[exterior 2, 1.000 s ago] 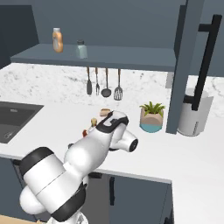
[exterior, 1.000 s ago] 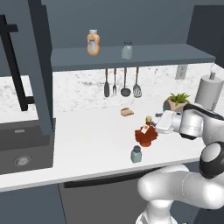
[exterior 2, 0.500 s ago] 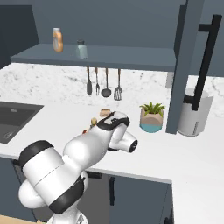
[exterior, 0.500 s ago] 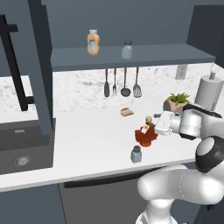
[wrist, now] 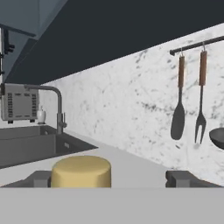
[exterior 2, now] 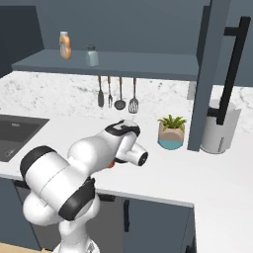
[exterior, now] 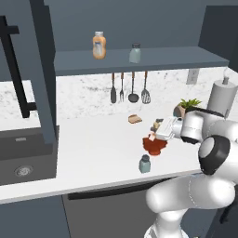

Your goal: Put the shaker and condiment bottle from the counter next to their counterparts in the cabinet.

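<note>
Over the last second the white arm has clearly moved; its gripper (exterior: 160,130) has come in low at the dark red-brown, maple-leaf-shaped syrup bottle (exterior: 154,145), which stands on the white worktop (exterior: 93,153) where it stood before. In the hand view the bottle's tan cap (wrist: 81,171) sits between the two dark fingers (wrist: 37,179), which stand apart on either side of it with a clear gap on the right, so the grasp looks lined up but not yet closed. The small pale blue-green shaker with a grey cap (exterior: 145,164) waits just in front of the bottle, near the worktop's front edge, so any sweep of the hand toward the robot could knock it off. Above, the slate-blue wall cabinet's long shelf (exterior: 186,58) carries the orange cylindrical bottle with a white cap (exterior: 98,45) and its neighbour, a second pale grey-capped shaker (exterior: 135,53); bare shelf lies to the right of them and to the left of the orange bottle. The lift must clear the hanging utensils (exterior: 129,88) under the shelf and the shelf's front lip, while the potted plant (exterior 2: 171,131) stands close to the right of the hand.
</note>
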Controlling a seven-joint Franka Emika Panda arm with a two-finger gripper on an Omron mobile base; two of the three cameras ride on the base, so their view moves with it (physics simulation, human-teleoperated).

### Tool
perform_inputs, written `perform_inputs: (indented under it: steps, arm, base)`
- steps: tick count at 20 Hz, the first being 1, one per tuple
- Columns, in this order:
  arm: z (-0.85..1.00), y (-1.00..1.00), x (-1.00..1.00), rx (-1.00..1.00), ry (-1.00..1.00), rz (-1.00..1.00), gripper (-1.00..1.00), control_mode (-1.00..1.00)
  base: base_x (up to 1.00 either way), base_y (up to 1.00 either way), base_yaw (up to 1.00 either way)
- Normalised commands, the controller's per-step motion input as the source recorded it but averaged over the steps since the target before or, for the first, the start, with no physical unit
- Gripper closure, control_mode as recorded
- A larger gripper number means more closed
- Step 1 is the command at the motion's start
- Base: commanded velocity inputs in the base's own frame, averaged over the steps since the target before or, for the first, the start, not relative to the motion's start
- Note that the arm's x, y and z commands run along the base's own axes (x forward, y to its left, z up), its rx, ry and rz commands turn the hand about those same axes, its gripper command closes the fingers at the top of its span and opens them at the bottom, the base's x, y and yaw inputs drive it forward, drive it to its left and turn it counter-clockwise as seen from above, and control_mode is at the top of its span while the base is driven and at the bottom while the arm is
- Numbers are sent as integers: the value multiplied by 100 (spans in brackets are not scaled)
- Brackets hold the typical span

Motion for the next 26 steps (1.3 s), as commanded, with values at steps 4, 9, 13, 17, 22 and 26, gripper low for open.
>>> perform_inputs:
  steps: [4,9,13,17,22,26]
  arm:
    - [0,-1,0,0,0,0,100,-100]
    - [0,-7,-30,3,-4,0,100,-100]
    - [52,0,-19,6,-5,-2,100,-100]
    - [100,11,-4,0,0,-7,100,-100]
    - [100,14,-21,-20,7,-16,100,-100]
    - [100,16,-10,-21,8,-26,100,-100]
  base:
    - [0,0,0]
    - [0,0,0]
    - [0,0,0]
    - [0,0,0]
    - [0,0,0]
    - [0,0,0]
